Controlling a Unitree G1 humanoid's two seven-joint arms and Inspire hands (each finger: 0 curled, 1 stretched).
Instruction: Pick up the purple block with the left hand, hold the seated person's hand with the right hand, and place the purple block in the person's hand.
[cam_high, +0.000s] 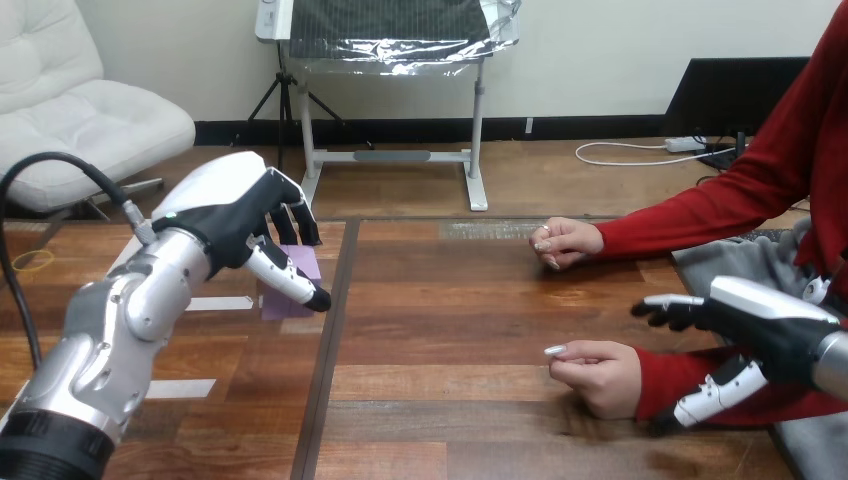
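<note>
Left hand (240, 215) is at left-centre of the frame, palm down over the purple block (303, 264). Fingers (292, 222) hang down and relaxed above the block's far edge, and the thumb (290, 282) sticks out straight across its near side. The hand is closed but empty: nothing is curled round the block, which lies flat on the table (450, 300) just left of the dark seam, partly hidden under the hand. Can't tell whether the thumb actually touches it. Right hand (770, 320) is at lower right with its fingers out straight, pointing toward frame left, so open. It sits over the red sleeve (665, 375) of the person's lower hand (600, 375), fingers above the sleeve and thumb in front of it (no curl round the wrist visible, contact unclear). The lower hand rests on the table at lower centre-right, loosely closed, knuckles up, just left of the right hand's fingertips. The person's upper hand (567, 242) is at upper centre-right, loosely fisted on the table, well apart from both robot hands. Two white tape strips (220, 303) lie on the table at left, one beside the block, the other nearer the bottom edge.
</note>
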